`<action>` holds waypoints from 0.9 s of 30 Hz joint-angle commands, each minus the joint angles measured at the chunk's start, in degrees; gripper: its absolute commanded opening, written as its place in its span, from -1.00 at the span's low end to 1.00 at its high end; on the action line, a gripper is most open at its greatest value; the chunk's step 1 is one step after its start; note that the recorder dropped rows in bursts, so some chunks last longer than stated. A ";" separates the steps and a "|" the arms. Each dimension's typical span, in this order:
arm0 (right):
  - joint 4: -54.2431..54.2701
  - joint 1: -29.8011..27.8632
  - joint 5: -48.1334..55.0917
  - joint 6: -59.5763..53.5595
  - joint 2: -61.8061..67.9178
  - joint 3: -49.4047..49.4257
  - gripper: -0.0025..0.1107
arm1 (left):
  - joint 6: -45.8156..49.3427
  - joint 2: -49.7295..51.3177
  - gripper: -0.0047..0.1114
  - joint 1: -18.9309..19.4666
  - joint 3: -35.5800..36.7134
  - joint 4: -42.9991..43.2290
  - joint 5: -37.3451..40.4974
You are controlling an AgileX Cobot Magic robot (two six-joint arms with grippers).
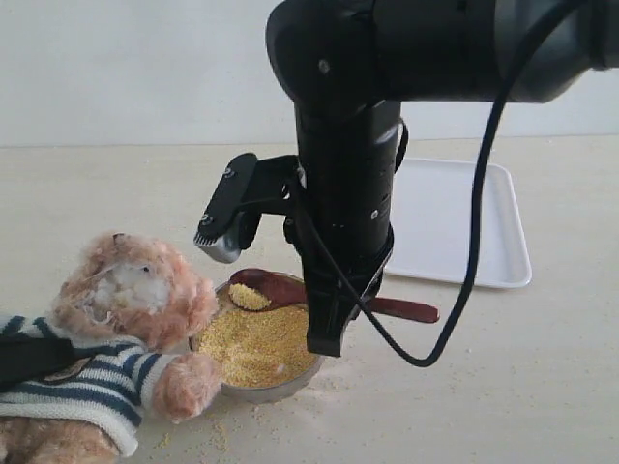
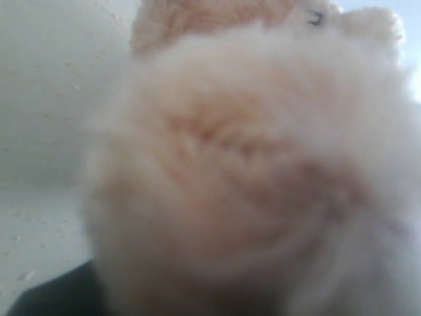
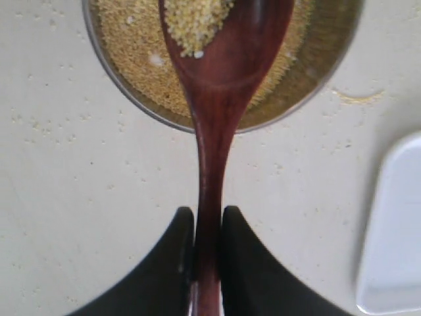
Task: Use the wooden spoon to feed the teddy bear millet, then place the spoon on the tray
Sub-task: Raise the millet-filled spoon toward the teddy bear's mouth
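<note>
The teddy bear [image 1: 135, 290] leans at the left in its striped sweater, its muzzle turned toward the steel bowl [image 1: 290, 385] of millet [image 1: 259, 343]. My right gripper [image 3: 207, 214] is shut on the slim handle of the wooden spoon [image 3: 220, 79]. The spoon [image 1: 280, 288] is level over the bowl, with a small heap of millet [image 1: 250, 298] in it, close to the bear's face. A black finger of my left gripper [image 1: 44, 356] presses across the bear's sweater. The other finger is hidden. Blurred bear fur [image 2: 250, 178] fills the left wrist view. The white tray [image 1: 455, 222] lies behind the right arm.
Loose millet grains [image 1: 218, 430] are scattered on the pale tabletop in front of the bowl. The right arm's black body [image 1: 348, 193] and its cable [image 1: 474, 261] hang between the bowl and the tray. A corner of the tray [image 3: 395, 230] shows beside the spoon handle.
</note>
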 commanded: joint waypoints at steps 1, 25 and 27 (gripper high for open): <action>-2.01 -0.44 0.38 -0.08 -2.96 -0.31 -0.96 | -3.91 -0.13 -0.83 0.08 0.58 -0.12 -6.03; -2.59 5.83 -2.21 5.65 5.27 -13.51 -0.96 | -3.79 -0.13 -0.83 0.08 4.39 1.49 -4.68; -1.94 6.46 -2.77 5.65 6.80 -14.35 -0.96 | -3.79 -0.13 -0.83 0.08 4.39 2.12 -4.42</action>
